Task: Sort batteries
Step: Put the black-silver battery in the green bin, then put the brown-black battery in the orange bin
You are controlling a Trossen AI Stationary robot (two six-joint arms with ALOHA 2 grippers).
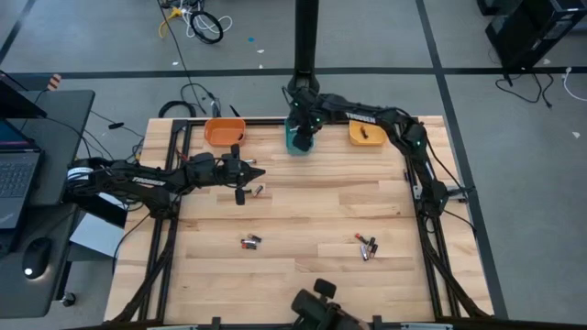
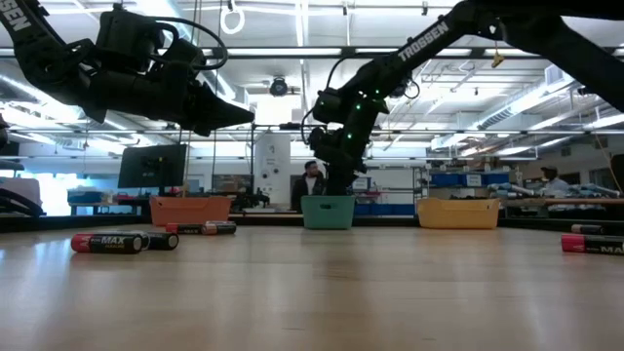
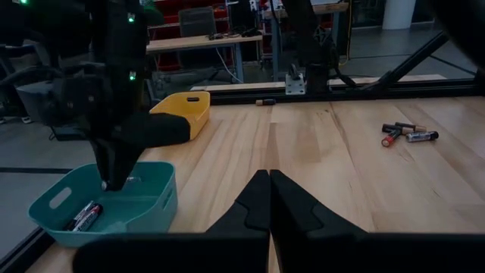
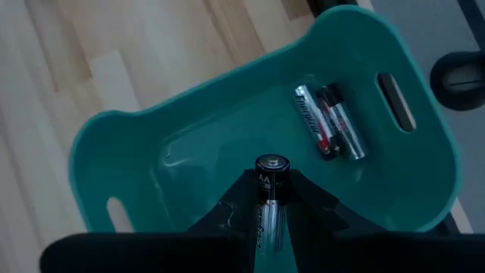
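Teal bin at the table's top edge, centre of the high view, sits under the right gripper, clenched on a battery above two cells. Left gripper, jaws pressed together, hovers upper left; loose batteries lie lower right amid bare wood.

Wide open wood down the table middle, between battery clusters and. Back edge crowded: orange bin, teal bin under the right gripper, yellow bin. Left gripper over boards with loose batteries.
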